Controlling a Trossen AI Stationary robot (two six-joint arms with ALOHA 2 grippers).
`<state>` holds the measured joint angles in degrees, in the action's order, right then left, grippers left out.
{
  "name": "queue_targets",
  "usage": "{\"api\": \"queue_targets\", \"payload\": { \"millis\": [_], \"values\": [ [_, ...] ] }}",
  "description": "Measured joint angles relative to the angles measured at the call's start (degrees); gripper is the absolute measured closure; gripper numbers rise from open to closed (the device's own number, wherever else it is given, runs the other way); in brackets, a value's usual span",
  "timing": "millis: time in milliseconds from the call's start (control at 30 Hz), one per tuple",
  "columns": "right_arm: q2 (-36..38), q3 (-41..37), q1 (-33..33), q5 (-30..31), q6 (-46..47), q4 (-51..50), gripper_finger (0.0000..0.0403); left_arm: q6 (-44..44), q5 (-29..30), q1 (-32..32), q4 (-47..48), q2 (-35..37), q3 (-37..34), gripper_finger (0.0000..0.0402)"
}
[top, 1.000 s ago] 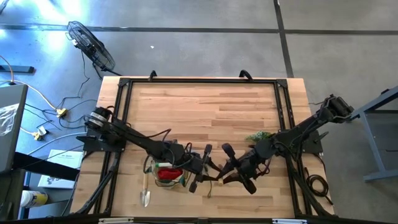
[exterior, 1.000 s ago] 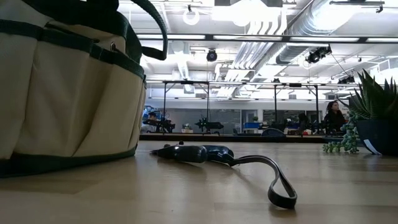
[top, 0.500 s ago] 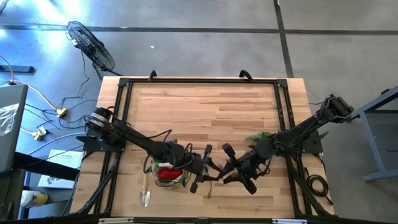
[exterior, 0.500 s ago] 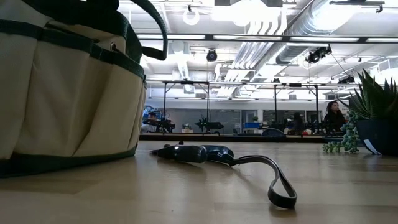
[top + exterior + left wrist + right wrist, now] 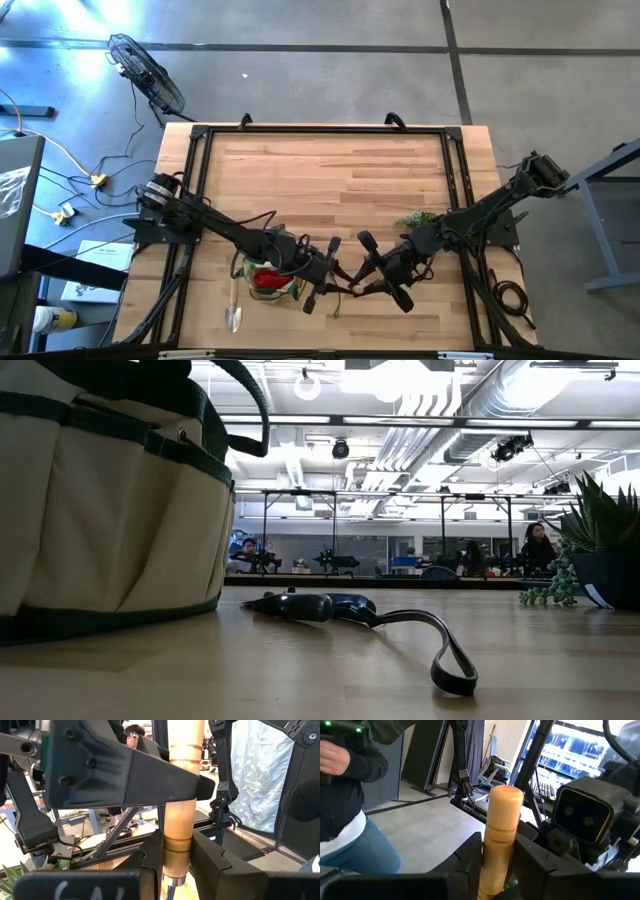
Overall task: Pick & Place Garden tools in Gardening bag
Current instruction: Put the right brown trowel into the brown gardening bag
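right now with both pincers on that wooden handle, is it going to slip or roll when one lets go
Probably stiff: the handle looks like solid turned wood and stays straight between the right pincer and the left pincer. Its round, smooth, glossy surface could let it twist or slide in one grip. Set down loose, it would likely roll.

Industrial lab hall, exposed ceiling ducts (image 5: 470, 400), concrete floor (image 5: 330, 60), wooden workbench (image 5: 330, 170), floor fan (image 5: 147, 72)
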<state>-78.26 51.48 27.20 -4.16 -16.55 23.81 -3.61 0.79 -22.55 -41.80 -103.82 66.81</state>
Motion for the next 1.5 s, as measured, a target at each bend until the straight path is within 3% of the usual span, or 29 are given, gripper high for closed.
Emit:
{"api": "queue_targets", "payload": {
  "millis": [300, 533, 700, 867, 1033, 1300, 1500],
  "values": [
    [0.0, 0.0, -0.1, 1.0, 7.9, 1.0, 0.026, 1.1, 1.0, 0.0, 1.6, -0.1, 0.0, 0.0337],
    [0.3, 0.0, 1.3, 9.0, 8.8, 1.3, 0.0187, 3.3, 2.7, 0.0, 1.9, -0.1, 0.0, 0.0337],
    [1.5, 0.0, 4.4, 13.8, 4.4, 1.1, 0.0143, 4.2, 3.2, 0.0, 2.6, -0.1, 0.0, 0.0338],
    [4.0, 0.1, 8.4, 16.5, 2.8, -0.5, 0.0132, 5.8, 5.8, 0.0, 3.1, 0.0, 0.0, 0.0338],
    [7.1, 0.1, 12.4, 23.5, 3.0, -5.1, 0.0131, 6.9, 7.6, -0.6, 7.4, 2.3, 0.0, 0.0338],
    [8.5, 0.1, 15.2, 34.8, 8.7, -14.9, 0.0131, 1.5, 22.3, -7.9, 15.8, 9.1, 0.0, 0.0338],
    [8.5, 0.1, 14.6, 35.6, 13.8, -19.2, 0.0131, 0.6, 44.9, -15.5, 25.9, 15.0, 0.0, 0.0338]
  ]
}}
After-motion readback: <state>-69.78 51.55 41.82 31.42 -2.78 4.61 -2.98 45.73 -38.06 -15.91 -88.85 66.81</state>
